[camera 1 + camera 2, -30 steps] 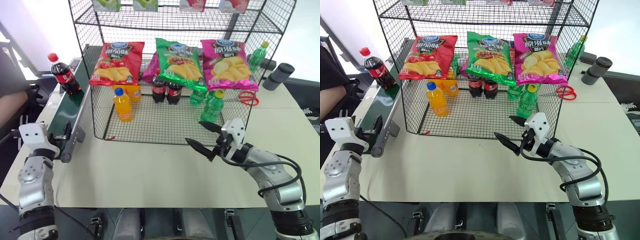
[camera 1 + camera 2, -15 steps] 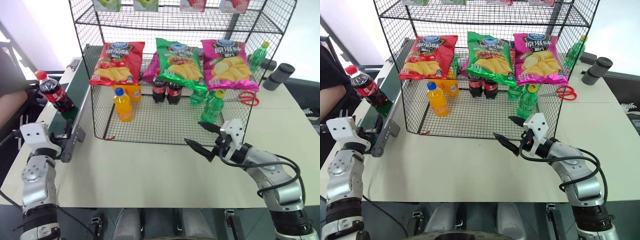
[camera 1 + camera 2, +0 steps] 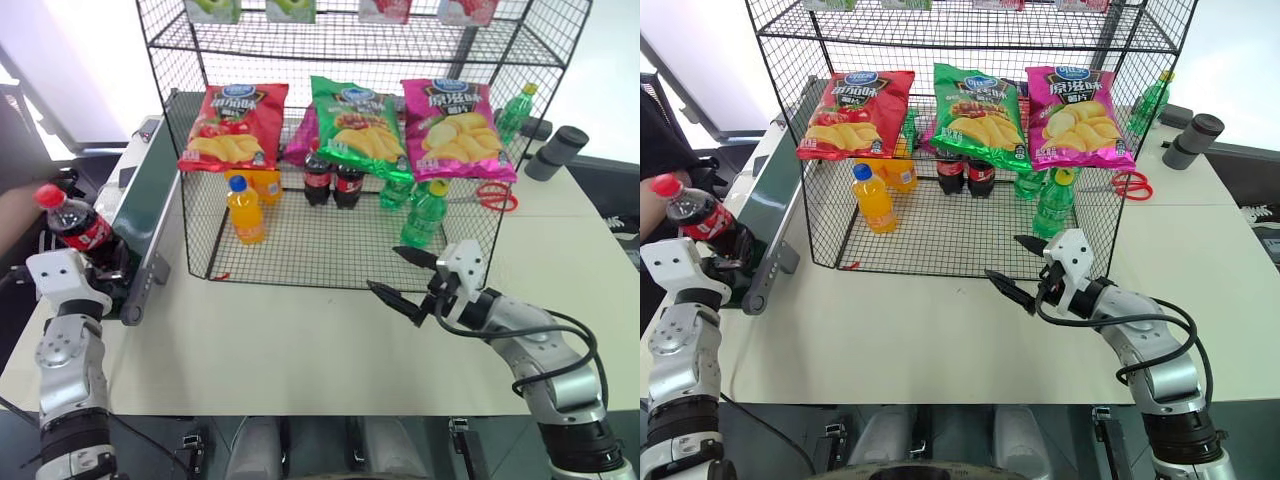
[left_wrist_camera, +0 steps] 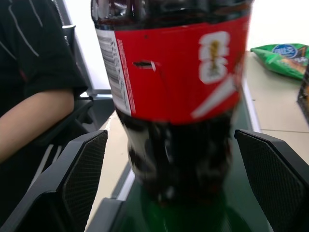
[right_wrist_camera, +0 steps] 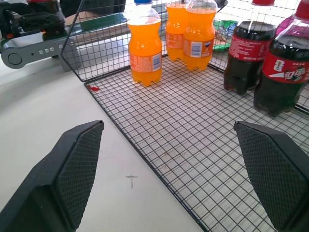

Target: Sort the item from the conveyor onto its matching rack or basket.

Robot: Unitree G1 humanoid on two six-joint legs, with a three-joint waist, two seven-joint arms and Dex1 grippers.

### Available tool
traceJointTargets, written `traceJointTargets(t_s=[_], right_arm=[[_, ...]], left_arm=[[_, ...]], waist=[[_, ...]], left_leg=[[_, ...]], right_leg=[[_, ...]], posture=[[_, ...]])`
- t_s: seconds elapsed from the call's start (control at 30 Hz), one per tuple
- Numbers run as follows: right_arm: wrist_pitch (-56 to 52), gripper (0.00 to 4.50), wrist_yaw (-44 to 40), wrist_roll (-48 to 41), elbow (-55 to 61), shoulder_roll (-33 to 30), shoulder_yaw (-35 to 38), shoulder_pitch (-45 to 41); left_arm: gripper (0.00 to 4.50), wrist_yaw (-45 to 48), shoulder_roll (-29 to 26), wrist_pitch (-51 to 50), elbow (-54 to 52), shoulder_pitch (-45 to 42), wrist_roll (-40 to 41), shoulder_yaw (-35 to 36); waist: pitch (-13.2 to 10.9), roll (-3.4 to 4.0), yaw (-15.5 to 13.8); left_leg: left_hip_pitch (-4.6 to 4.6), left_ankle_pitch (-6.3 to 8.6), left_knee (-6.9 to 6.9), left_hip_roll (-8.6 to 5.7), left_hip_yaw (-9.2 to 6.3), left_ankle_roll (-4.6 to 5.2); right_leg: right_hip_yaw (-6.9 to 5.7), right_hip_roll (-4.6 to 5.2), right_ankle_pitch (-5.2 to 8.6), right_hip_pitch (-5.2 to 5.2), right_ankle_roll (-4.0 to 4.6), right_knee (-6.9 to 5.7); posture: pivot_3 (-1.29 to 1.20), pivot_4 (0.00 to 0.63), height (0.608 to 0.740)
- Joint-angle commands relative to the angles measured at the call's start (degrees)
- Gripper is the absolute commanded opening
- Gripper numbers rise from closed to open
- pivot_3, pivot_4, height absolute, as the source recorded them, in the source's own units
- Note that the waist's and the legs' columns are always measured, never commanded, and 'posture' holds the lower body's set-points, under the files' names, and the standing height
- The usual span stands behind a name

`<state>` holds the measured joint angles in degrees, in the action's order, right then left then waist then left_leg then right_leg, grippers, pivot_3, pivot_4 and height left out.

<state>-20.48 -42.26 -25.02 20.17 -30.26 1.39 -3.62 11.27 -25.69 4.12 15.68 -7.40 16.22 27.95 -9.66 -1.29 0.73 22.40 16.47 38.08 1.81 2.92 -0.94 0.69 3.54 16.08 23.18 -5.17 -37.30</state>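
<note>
Black fingers of my left gripper (image 4: 171, 193) stand wide on both sides of the cola bottle (image 3: 73, 221), which sits at the near end of the conveyor (image 3: 140, 215), ready for closing. My right gripper (image 3: 408, 278), also wide, waits before the rack (image 3: 300, 270) front edge, where free mesh floor remains.

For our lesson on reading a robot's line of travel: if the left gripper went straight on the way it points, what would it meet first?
Most likely the cola bottle: it stands on the conveyor right ahead of the left gripper, between its open jaws. How near it is cannot be told.
</note>
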Motion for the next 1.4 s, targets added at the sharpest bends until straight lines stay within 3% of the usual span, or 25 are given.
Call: traceJointTargets(t_s=[0.03,0.17,0.4,0.67,0.83,1.1,1.4], right_arm=[[0.69,4.49,0.00,-0.56,2.62,0.16,0.42,0.00],[0.76,4.50,-0.11,-0.58,2.43,0.04,0.51,-0.08],[-0.52,4.50,-0.59,-1.55,3.15,-0.24,0.31,-1.21],[-7.14,4.50,-2.73,-9.04,6.03,-0.53,0.83,-3.91],[-10.44,4.50,-2.75,-11.72,7.98,-0.55,-0.44,-5.55],[-13.21,4.50,-1.47,-13.25,10.95,2.41,-5.55,-8.89],[-14.06,4.50,0.21,-13.45,10.52,4.48,-7.19,-10.31]], left_arm=[[4.50,0.39,-0.98,1.91,-0.49,-0.62,0.60,1.46],[3.02,1.75,-1.65,2.42,-1.04,0.05,1.16,1.75],[2.99,12.32,-6.71,-1.17,-8.59,1.08,8.59,3.04],[2.99,30.97,-17.44,-21.00,-27.80,5.77,27.02,0.94],[2.99,36.11,-20.50,-28.93,-37.42,6.79,28.53,-8.17],[2.99,44.57,-14.38,-27.51,-37.04,-4.50,19.94,-30.67],[2.99,52.04,-6.23,-21.56,-28.92,-13.85,12.82,-40.20]], waist=[[0.00,0.00,0.00],[0.00,0.00,-0.03],[-0.03,-0.16,0.03],[-0.06,-0.17,0.29],[-0.10,-0.09,0.23],[-0.11,-0.08,0.18],[-0.11,-0.07,0.05]], left_leg=[[0.00,0.00,0.00,0.00,0.00,0.00],[0.00,0.00,0.00,0.00,-0.01,0.00],[0.04,0.00,0.00,0.01,-0.04,0.00],[0.11,0.02,-0.09,0.01,-0.08,-0.04],[0.10,0.02,-0.15,0.00,-0.08,-0.04],[0.13,0.01,-0.15,-0.02,-0.05,-0.03],[0.20,-0.01,-0.05,-0.04,-0.03,0.01]], right_leg=[[0.00,0.00,0.00,0.00,0.00,0.00],[0.00,0.01,0.00,0.00,0.00,0.00],[-0.03,0.03,0.00,0.02,0.01,0.03],[-0.01,0.20,0.12,0.08,0.23,0.16],[-0.01,0.22,0.13,0.10,0.27,0.19],[0.00,0.19,0.14,0.13,0.29,0.19],[0.01,-0.11,0.02,0.16,0.05,0.14]], posture=[[0.00,0.150,0.740],[0.00,0.150,0.740],[0.00,0.150,0.740],[0.00,0.150,0.740],[0.00,0.150,0.740],[0.00,0.150,0.740],[0.00,0.150,0.740]])
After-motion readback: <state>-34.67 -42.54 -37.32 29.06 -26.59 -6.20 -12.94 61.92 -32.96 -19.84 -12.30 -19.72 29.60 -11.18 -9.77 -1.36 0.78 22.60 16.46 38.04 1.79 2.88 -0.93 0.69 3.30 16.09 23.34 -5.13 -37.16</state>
